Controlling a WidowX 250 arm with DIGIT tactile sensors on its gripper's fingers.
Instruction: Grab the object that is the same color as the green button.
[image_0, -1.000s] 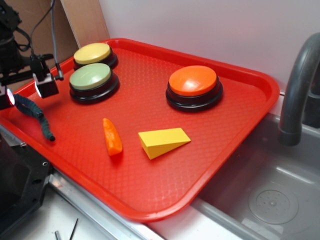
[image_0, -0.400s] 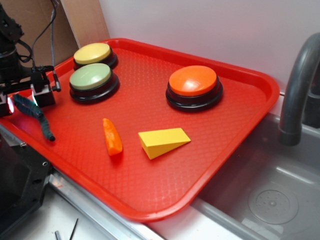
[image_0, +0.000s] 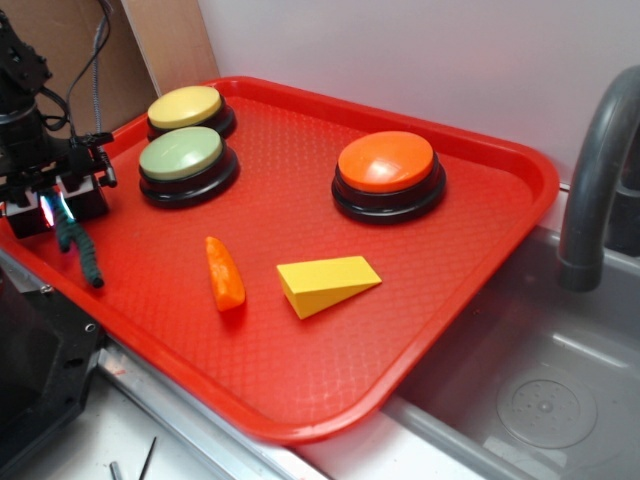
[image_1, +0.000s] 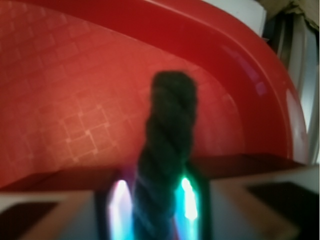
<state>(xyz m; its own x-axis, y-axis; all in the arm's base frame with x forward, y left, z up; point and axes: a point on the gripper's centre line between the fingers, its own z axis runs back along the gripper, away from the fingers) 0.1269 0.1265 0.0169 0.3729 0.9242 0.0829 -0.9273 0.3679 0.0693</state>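
Wrist view alone shows the gripper (image_1: 152, 200) jaws closed tight on the dark green worm (image_1: 167, 145); exterior shows its tail (image_0: 88, 262) extending below the jaws onto the red tray (image_0: 300, 330).

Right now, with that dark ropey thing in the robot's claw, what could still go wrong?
The gripper is shut on the green worm near one end only, so most of it lies loose; it is limp and could slip out. Its free end lies on the red tray near the rim, where it might drag or snag. The green button stands close beside the gripper, so a sideways move could bump it.
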